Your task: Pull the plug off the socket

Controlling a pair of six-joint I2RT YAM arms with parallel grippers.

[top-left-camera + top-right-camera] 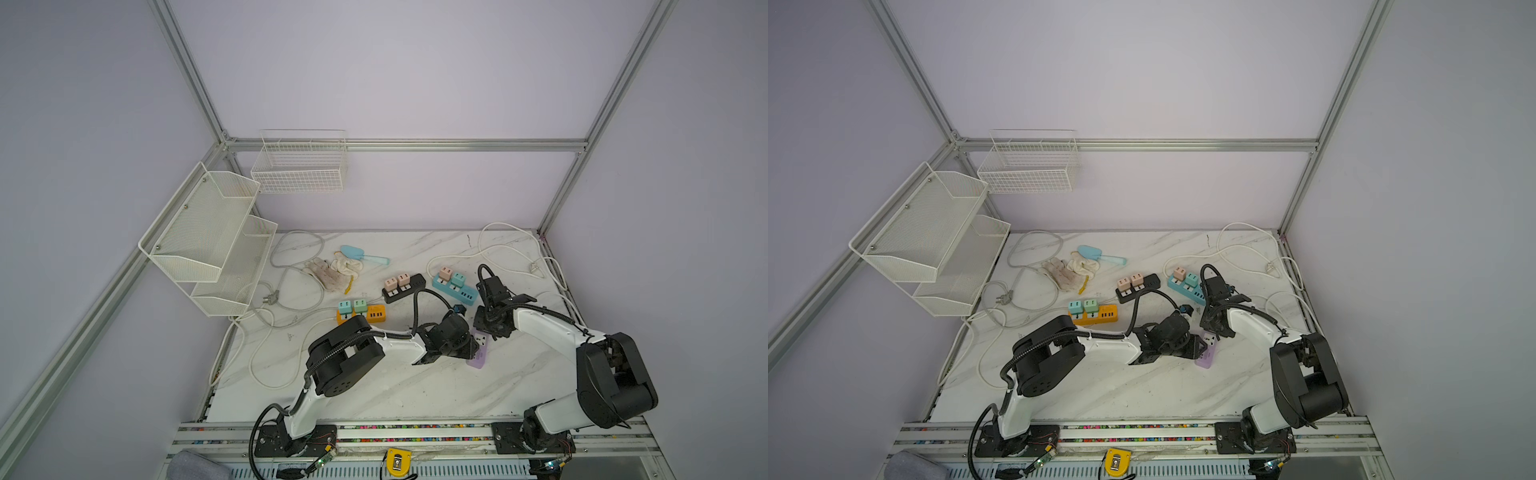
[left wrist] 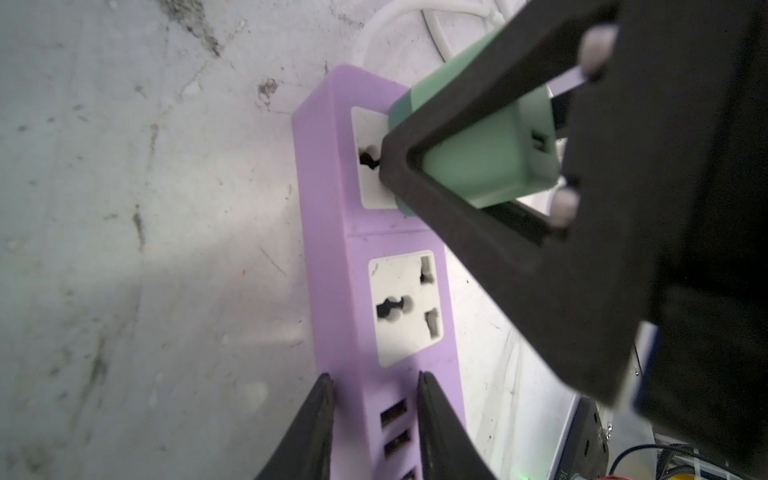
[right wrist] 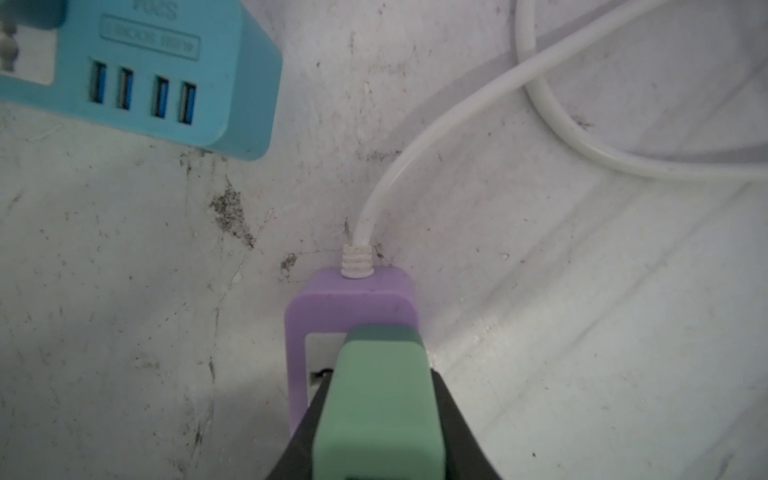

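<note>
Spreading across the whole cell, the marble table carries everything. A 2-tier mesh shelf hangs at its left edge and a wire basket sits on the back wall.

Both arms meet right of the table's middle, over the purple power strip. The strip lies flat on the marble, and its white cord leaves the far end.

Behind it, in both top views, lie 3 more strips, each with 2 small adapters plugged in:
- a blue strip
- a black strip
- an orange strip

A pair of work gloves lies further back.

In the left wrist view the left gripper straddles the purple strip at its USB end. Its 2 fingers are part open on either side of the strip, not gripping it.

The green plug stands in the socket nearest the cord. Its base meets the white socket face, and I cannot tell how deep the prongs sit. The 2nd socket lies between the plug and the left gripper.

The right gripper comes down from above. Its black fingers are clamped on opposite sides of the green plug's body, grasping it.
</note>
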